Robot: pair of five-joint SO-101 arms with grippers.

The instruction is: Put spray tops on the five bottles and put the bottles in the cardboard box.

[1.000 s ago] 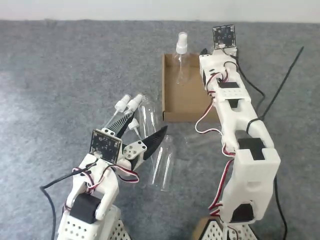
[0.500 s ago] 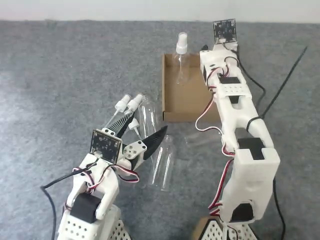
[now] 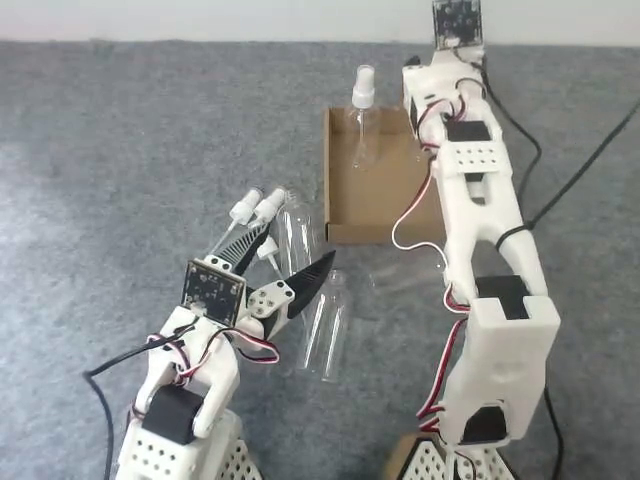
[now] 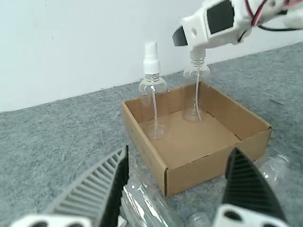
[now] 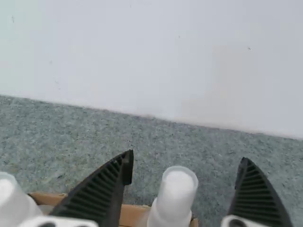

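Two of the five bottles look finished, and both stand upright inside the cardboard box (image 3: pixel 375 205) at the far side of the grey carpeted table (image 3: pixel 130 130). The first capped bottle (image 4: pixel 153 92) is in the box's far left corner. The second capped bottle (image 4: pixel 195 90) stands beside it, under the right gripper (image 5: pixel 187 163), whose jaws are spread wide on either side of its white spray top (image 5: pixel 176 191) without touching it. Three uncapped bottles lie on the carpet in front of the box: one (image 3: pixel 298 232) beside the loose spray tops (image 3: pixel 246 208), one (image 3: pixel 325 325) nearer the arms, and one (image 3: pixel 405 272) by the right arm. The left gripper (image 3: pixel 280 262) hovers over them, open and empty. The right arm (image 3: pixel 480 200) stretches along the box's right side and may crowd later placements.
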